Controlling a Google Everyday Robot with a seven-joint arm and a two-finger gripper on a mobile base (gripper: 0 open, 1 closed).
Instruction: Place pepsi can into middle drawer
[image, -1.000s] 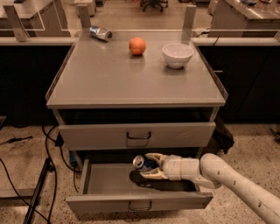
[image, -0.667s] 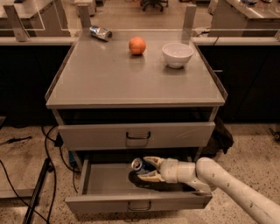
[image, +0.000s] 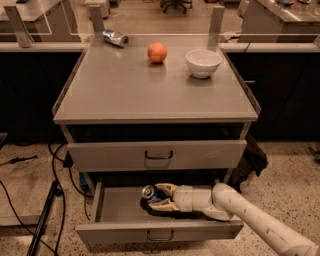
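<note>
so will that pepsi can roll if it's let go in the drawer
Likely: the pepsi can lies tilted in the gripper, low in the middle drawer, so its round side may roll. The drawer walls should stop it.

The middle drawer stands pulled out in the lower middle of the frame and is open from above. Its back part goes under the closed upper drawer front, so entry is possible only from above the front part. The gripper is inside the drawer near the centre, with its fingers closed around the pepsi can. The arm crosses the right part of the drawer and its right front corner. The left part of the drawer floor is free.

On the cabinet top the front and the middle are free. An orange and a bowl stand along the back, and a silvery can lies there. Cables lie on the floor to the left of the cabinet.
</note>
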